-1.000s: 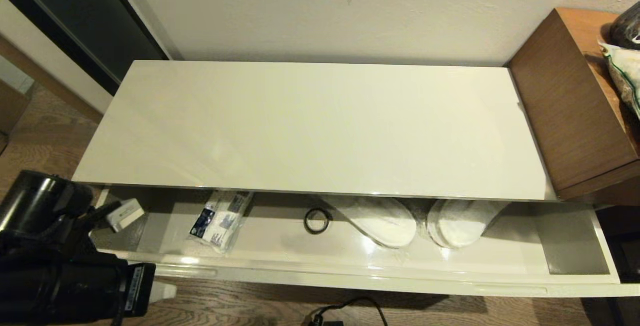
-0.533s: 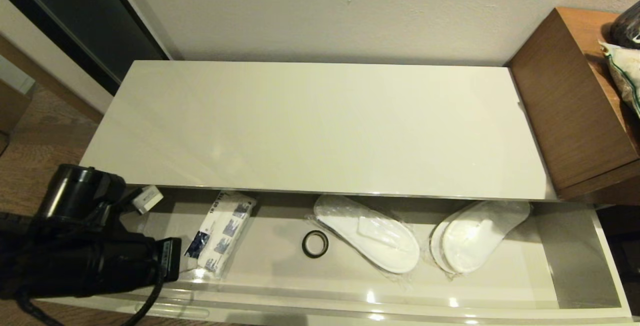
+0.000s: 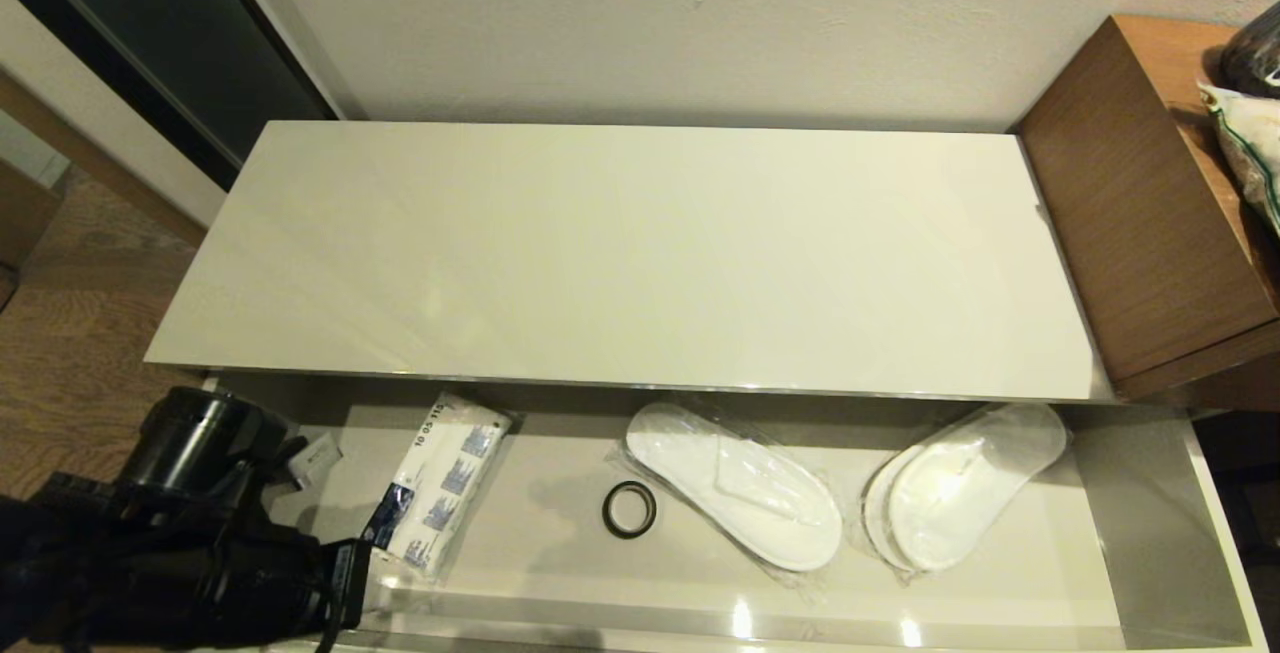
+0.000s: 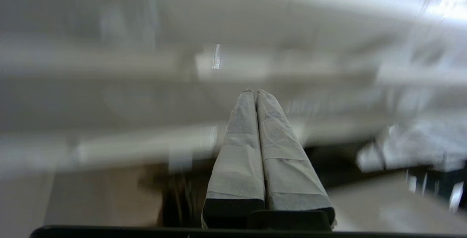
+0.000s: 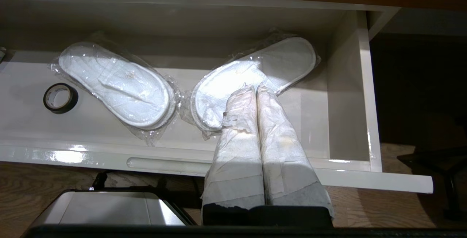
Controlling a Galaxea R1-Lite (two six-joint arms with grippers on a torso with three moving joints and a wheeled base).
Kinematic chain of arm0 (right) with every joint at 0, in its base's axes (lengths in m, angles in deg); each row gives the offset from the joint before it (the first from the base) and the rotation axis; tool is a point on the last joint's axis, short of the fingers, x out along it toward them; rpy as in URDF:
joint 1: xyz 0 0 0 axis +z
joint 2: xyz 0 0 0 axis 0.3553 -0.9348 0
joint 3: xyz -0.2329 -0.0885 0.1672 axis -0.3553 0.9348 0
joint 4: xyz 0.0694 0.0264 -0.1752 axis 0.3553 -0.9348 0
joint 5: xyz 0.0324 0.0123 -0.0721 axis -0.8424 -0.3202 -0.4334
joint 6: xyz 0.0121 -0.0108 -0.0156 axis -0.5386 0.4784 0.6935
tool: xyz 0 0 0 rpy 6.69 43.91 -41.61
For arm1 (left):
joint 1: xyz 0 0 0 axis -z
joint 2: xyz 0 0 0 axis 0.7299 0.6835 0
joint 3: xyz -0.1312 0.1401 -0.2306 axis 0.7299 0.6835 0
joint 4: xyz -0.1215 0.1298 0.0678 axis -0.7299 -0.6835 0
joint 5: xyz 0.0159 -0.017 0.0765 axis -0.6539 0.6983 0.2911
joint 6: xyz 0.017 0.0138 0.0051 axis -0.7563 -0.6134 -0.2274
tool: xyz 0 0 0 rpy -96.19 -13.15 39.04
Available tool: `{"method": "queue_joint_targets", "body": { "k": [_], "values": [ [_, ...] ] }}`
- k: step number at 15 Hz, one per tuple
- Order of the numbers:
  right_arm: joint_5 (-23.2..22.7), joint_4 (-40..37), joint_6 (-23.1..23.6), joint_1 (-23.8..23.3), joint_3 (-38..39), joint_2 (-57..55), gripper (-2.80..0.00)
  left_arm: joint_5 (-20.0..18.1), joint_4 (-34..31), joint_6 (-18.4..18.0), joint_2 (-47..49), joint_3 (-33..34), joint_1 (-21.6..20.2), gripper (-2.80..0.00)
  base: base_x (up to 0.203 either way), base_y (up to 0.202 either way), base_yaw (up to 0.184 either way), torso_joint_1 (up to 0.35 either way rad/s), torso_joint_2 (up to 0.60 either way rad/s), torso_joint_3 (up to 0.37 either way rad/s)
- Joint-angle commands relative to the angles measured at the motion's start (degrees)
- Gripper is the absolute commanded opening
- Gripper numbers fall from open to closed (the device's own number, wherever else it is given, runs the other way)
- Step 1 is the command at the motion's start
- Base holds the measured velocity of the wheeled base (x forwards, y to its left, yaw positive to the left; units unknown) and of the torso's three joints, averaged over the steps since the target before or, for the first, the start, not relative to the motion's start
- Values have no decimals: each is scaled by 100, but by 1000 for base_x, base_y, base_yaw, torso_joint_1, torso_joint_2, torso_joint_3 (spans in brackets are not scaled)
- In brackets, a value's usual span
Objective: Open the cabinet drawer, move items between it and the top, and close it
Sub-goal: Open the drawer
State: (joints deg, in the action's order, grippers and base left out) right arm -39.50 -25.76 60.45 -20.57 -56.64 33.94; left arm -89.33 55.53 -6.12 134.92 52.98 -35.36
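Note:
The cabinet drawer (image 3: 1140,543) stands pulled far out below the top (image 3: 640,253), which is bare. Inside lie a white tissue packet (image 3: 440,483) with blue patches and two white slippers in clear plastic, one mid-drawer (image 3: 735,483) and one further right (image 3: 960,498). My left gripper (image 3: 318,455) is shut and empty at the drawer's left end, beside the packet. In its own view the left gripper (image 4: 254,91) shows its fingers pressed together. My right gripper (image 5: 254,88), out of the head view, is shut and empty, above the drawer's front edge and in line with the right slipper (image 5: 288,59).
A small black ring (image 3: 629,509) lies in the drawer between the packet and the slippers. A taller brown wooden unit (image 3: 1140,213) with bags on it adjoins the cabinet on the right. A wall runs behind, wood floor (image 3: 70,333) to the left.
The drawer has slid further out toward me, uncovering more of the packet and both slippers. My left arm has moved down.

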Motion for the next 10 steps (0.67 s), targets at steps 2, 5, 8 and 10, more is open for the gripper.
{"method": "queue_joint_targets", "body": {
  "k": [2, 5, 8, 10],
  "values": [
    [-1, 2, 5, 2, 1, -7, -280, -93, -629, 6, -688, 190, 8, -280, 0, 0, 0, 0, 0, 0],
    [-1, 2, 5, 2, 1, -7, -280, -93, -596, 45, -839, 556, -28, -280, 0, 0, 0, 0, 0, 0],
    [-1, -6, 10, 2, 1, -7, -280, -123, -11, 63, -467, 599, -30, -280, 0, 0, 0, 0, 0, 0],
    [-1, 2, 5, 2, 1, -7, -280, -110, 484, 97, 9, 678, -30, -280, 0, 0, 0, 0, 0, 0]
  ]
}}
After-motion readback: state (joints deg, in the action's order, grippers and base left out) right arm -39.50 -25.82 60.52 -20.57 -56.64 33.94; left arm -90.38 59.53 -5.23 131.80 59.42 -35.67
